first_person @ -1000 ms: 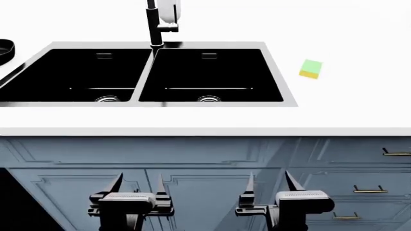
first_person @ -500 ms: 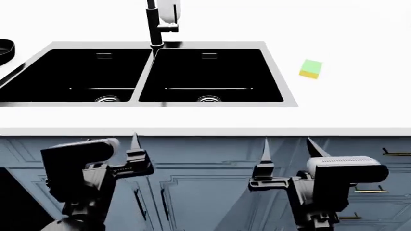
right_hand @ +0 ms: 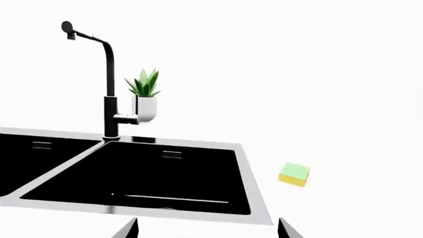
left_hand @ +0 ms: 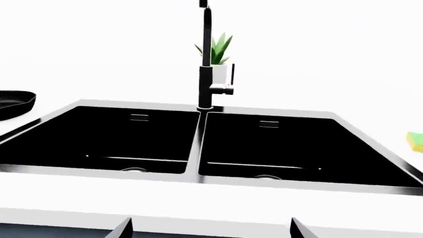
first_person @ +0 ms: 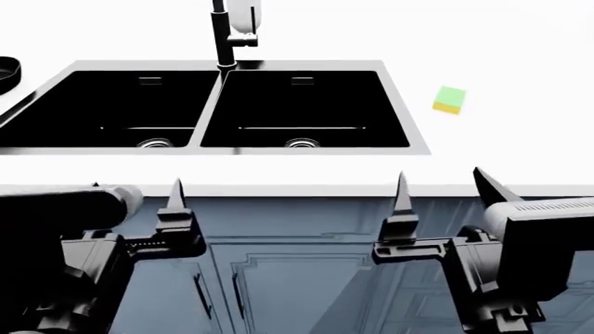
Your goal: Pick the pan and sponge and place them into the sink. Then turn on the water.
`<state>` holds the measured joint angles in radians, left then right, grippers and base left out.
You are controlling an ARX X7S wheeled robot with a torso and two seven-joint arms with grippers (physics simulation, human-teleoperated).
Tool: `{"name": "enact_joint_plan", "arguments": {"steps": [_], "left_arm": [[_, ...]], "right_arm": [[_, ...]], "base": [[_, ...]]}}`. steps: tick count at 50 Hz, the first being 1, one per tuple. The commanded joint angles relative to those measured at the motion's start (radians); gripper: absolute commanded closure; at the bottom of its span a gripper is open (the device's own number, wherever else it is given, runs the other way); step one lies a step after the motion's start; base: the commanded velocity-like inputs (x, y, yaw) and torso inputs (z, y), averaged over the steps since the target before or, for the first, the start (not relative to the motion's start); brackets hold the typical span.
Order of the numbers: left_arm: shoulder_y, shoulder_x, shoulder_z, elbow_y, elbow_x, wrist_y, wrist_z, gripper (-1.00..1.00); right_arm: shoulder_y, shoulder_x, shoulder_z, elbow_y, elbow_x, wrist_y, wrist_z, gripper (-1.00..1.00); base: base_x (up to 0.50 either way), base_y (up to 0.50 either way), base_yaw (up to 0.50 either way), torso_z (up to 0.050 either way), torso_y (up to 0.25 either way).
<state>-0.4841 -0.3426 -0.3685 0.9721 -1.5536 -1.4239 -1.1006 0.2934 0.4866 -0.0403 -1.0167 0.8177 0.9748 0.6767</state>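
**Spotter:** What does the surface look like from your seat?

**Operator:** A plain white bench (first_person: 519, 139) fills my head view, running into white with no visible wall. The sink (first_person: 222, 152) is sunk into it, two black basins with a thin steel rim and a divider. The tall black faucet (first_person: 221, 35) stands at 12 o'clock of the divider, a small potted plant (right_hand: 144, 94) just behind it. Below the bench edge I see blue-grey panelled cabinets (first_person: 297, 278).

**Spotter:** And the task things?

**Operator:** The sponge (first_person: 449, 99) lies on the bench at about 3 o'clock of the sink, apart from the rim, green layer up. The pan (first_person: 7, 72) sits at about 9 o'clock, near the sink's far left corner.

**Spotter:** Anything cut off?

**Operator:** Most of the pan: only a dark curved edge shows at the frame border, and I can't make out its handle. The faucet's top is cropped in the head view; only the right wrist view shows its spout.

**Spotter:** Claws?

**Operator:** Both are in front of the cabinets, fingers pointing up. The right claw (first_person: 444, 182) is spread wide and carries nothing. The left claw (first_person: 135, 186) shows one finger clearly; the other is mostly hidden by the arm, but the left wrist view shows both tips far apart, so it is released too.
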Motion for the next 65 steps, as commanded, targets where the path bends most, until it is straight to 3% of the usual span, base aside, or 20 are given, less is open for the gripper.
{"name": "enact_joint_plan", "arguments": {"steps": [1,7,26,45,65], "left_arm": [[-0.02,-0.05,-0.029,0.028,-0.139,-0.004,-0.101,-1.0],[-0.027,-0.065,-0.01,0.027,-0.157,0.008,-0.126,-1.0],[-0.041,-0.093,0.014,0.041,-0.179,0.037,-0.161,-1.0],[-0.003,-0.079,-0.018,0.041,-0.144,0.05,-0.098,-1.0],[-0.021,-0.104,0.001,0.044,-0.182,0.076,-0.135,-1.0]], "right_arm": [[0.094,0.156,-0.077,-0.029,0.203,-0.057,0.235,-1.0],[0.107,0.221,-0.137,-0.025,0.221,-0.155,0.273,-1.0],[0.136,0.292,-0.201,-0.024,0.264,-0.237,0.339,-1.0],[0.14,0.3,-0.264,-0.008,0.226,-0.279,0.341,-1.0],[0.145,0.327,-0.275,-0.007,0.236,-0.307,0.363,-1.0]], "base": [[0.18,0.0,0.0,0.0,0.0],[0.36,0.0,0.0,0.0,0.0],[0.39,0.0,0.0,0.0,0.0],[0.46,0.0,0.0,0.0,0.001],[0.47,-0.01,0.0,0.0,0.001]]}}
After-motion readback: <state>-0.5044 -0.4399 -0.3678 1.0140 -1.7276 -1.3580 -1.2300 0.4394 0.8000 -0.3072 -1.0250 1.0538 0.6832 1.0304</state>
